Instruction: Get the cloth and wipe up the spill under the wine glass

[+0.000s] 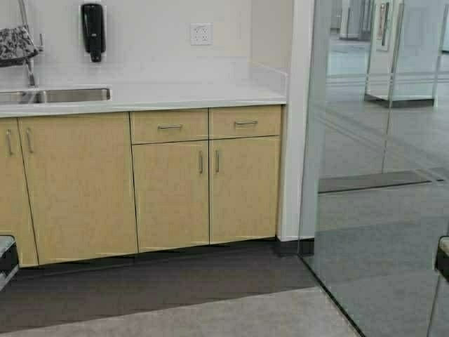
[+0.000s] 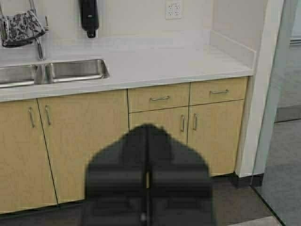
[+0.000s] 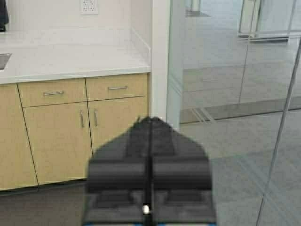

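I am still far from the work, so the step in hand, as I judge it, is getting myself across the floor to the sink end of the white laminate countertop (image 1: 175, 95) before either arm reaches for anything; doing it well means closing toward the upper left of the frame squarely, so the pale wood cabinet fronts (image 1: 172, 193) do not block the arms once I am close. The black, grey and white floral dish cloth (image 1: 14, 45) is hanging limp over the slim chrome faucet (image 1: 28, 67) at the upper left edge of the high view, above the stainless steel sink basin (image 1: 66, 95), with a black wall-mounted soap dispenser (image 1: 92, 29) to its right. My left black tool (image 2: 146, 176) is sitting low in the centre bottom of its own wrist view with its two halves pressed together, well apart from the cloth (image 2: 21, 27) in that frame's upper left corner. My right black tool (image 3: 148, 165) is likewise pressed together, pointing toward the glass wall (image 3: 235, 94), and the cloth is not showing there. I am not seeing any wine glass or spill in these views.
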You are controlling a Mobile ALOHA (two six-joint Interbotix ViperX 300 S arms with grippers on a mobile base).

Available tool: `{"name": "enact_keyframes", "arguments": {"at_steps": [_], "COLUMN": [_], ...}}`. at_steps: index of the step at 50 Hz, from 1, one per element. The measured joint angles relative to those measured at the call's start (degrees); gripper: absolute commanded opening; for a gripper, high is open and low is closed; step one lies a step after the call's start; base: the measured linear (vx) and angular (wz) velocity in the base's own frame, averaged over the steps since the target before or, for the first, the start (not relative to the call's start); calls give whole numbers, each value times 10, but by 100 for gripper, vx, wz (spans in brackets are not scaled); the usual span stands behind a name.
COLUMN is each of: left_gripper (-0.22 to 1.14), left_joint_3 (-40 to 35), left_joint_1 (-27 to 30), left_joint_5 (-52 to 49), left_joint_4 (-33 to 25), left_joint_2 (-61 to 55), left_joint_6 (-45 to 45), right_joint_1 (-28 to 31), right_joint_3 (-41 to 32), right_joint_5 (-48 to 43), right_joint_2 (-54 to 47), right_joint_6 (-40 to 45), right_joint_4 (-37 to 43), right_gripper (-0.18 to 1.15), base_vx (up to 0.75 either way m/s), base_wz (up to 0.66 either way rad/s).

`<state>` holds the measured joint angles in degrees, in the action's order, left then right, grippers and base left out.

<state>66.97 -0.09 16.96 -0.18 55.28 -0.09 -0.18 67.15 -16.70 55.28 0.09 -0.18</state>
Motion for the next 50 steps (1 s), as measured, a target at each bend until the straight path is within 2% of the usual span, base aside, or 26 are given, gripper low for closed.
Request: {"name": "enact_keyframes", "arguments": {"at_steps": [2,8,27,50], "left_gripper": [-2,2,2,2], "left_joint_3": [0,0,0,0], "left_joint_1": [0,-7,-7,-8], "left_joint_5": [0,-2,-2,0], "left_joint_4": [1,0,0,0], "left_joint_2": [0,30,1,1], "left_joint_6": [0,-5,-8,-15], "right_joint_1": [1,7,8,8], "right_joint_3": [0,9,5,4], "right_joint_5": [0,3,15,16], "right_joint_2": [0,0,-3,-3], "right_joint_6": [0,0,-3,16], "right_joint_4": [0,0,-1,-4], "right_gripper": [5,5,5,5], "base_vx": [0,1,3,21], "base_wz": [0,-2,-3,3]}}
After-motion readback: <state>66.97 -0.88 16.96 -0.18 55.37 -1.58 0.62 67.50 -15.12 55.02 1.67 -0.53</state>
